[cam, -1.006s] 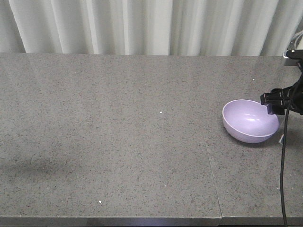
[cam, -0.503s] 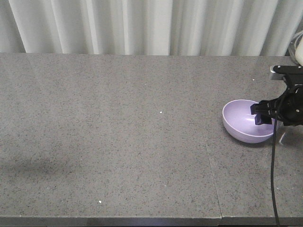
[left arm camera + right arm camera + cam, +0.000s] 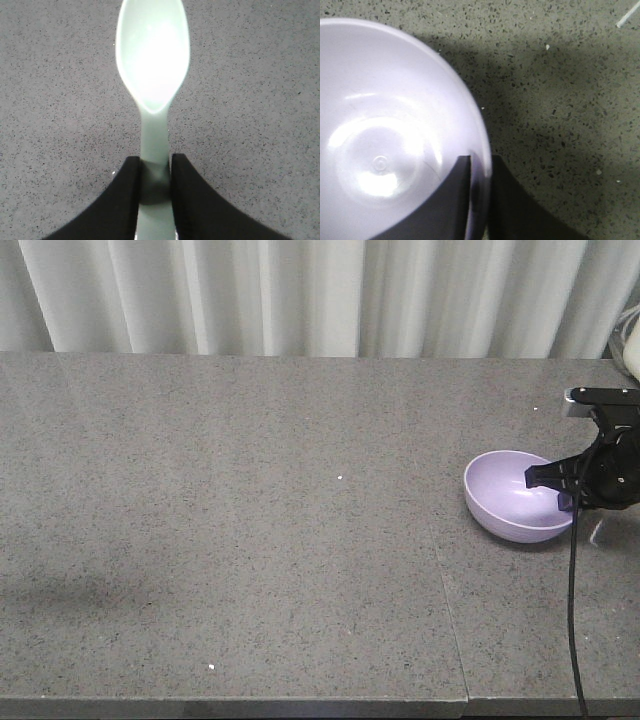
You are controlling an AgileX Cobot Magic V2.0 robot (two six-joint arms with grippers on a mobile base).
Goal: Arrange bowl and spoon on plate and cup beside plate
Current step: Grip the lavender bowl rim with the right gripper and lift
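Right gripper [image 3: 481,192]: jaws clamped on the 3 o'clock rim of the round lavender plastic bowl [image 3: 512,495], one finger inside and one outside, probably a rim pinch for lifting. The bowl sits at 3 o'clock on the grey speckled stone table [image 3: 250,540]. Left gripper [image 3: 154,187]: jaws pinch the handle of the pale mint-green plastic spoon [image 3: 152,60], probably held ready. Since 0.5 s ago the bowl has been nudged toward 9 o'clock.

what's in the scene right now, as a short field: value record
table: grey speckled stone
bowl: lavender, at the table's right end
right gripper: shut on bowl rim, one finger inside, one outside
spoon: pale green, over bare table
left gripper: shut on spoon handle
plate, cup: not in view
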